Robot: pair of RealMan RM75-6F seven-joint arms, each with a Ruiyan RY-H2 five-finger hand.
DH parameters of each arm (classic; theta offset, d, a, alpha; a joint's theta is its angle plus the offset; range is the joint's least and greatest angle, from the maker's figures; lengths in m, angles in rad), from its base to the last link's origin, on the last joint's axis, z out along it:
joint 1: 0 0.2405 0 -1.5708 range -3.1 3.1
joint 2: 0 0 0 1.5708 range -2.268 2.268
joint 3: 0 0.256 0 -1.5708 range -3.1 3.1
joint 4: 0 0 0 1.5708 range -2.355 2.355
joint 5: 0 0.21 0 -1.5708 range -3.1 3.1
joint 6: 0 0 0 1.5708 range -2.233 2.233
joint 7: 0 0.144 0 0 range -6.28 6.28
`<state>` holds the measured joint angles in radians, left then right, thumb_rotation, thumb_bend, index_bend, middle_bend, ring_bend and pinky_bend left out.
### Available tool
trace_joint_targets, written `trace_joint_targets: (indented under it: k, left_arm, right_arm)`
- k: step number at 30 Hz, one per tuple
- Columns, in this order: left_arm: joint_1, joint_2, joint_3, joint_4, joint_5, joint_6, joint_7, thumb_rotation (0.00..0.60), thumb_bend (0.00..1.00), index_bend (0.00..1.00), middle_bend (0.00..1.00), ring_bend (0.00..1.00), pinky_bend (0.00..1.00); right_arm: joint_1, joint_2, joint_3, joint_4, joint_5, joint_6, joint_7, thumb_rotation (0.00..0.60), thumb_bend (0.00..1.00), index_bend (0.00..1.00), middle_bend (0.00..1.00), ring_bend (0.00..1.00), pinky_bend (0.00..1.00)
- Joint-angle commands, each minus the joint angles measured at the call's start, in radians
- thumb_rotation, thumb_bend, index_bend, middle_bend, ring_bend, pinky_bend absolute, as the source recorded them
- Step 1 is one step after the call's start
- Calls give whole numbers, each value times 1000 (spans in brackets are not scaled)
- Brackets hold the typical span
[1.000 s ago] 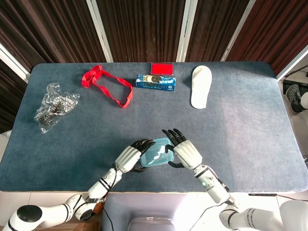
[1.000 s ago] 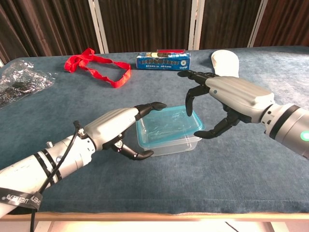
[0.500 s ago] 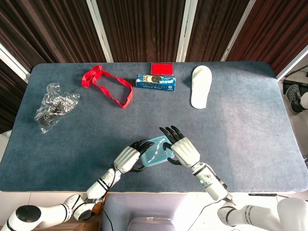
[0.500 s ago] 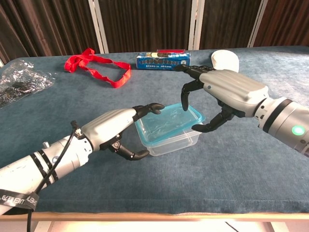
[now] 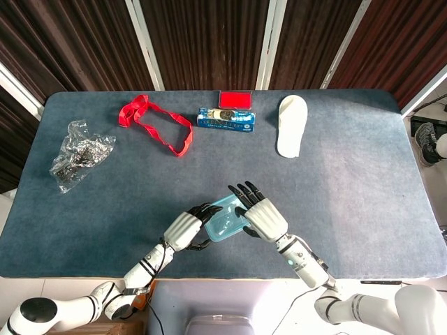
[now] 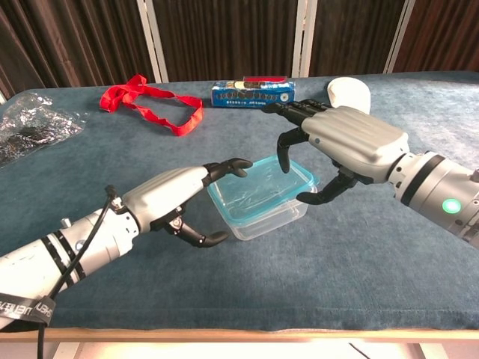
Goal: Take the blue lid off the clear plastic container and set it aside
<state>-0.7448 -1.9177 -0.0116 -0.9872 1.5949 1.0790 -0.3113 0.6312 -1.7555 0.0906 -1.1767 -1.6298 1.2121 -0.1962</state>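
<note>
Plastic, clear and thin-walled: the rectangular clear plastic container (image 6: 263, 203) sits on the napped blue-grey cloth table (image 6: 374, 254) near the front edge, its translucent blue lid (image 6: 258, 187) on top, glossy and rounded at the corners. From the head view the lid (image 5: 225, 216) is half covered by both hands. The silver-shelled left hand (image 6: 174, 198) is at the container's left side, dark fingers curved, upper fingertips (image 6: 238, 166) at the lid's edge and thumb hooked below; whether they actually press the plastic I can't tell, so its grip stays unclear. The right hand (image 6: 340, 146) arches over the far right corner, fingers spread and bent downward, thumb reaching at the right wall, nothing clearly clamped. Further back lie a red fabric ribbon (image 5: 155, 124) in loose loops, a crinkled clear plastic bag (image 5: 78, 153), a blue printed box (image 5: 227, 119) and a white slipper (image 5: 291, 125).
</note>
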Motion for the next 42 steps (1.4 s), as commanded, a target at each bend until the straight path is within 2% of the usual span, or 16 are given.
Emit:
trace_joint_targets:
  k: [1,15,33,42]
  left_arm:
    - [1,2,1,2,2,3,-4,600,307,0,516,357,549]
    - [4,10,3,7,4,9,-20,600,308,0,523,365,557]
    - [6,24,11,15,13,15,-47,600,308,0,531,375,568]
    - [11,23,12,19,16,27,-45,600,307,0,531,375,567]
  right_arm:
    - [9,-8,-7,31,-26,21,-24,600,481,640,135,0,0]
    - [33,-43,-22,148,-86,75,-66,600,595,648,140,0,0]
    - [64,-116,-18,350,-100,132,0,600,620,648,140,0,0]
    - [66,-130,-28,370,-95,141,25,600,622,662,148,0,0]
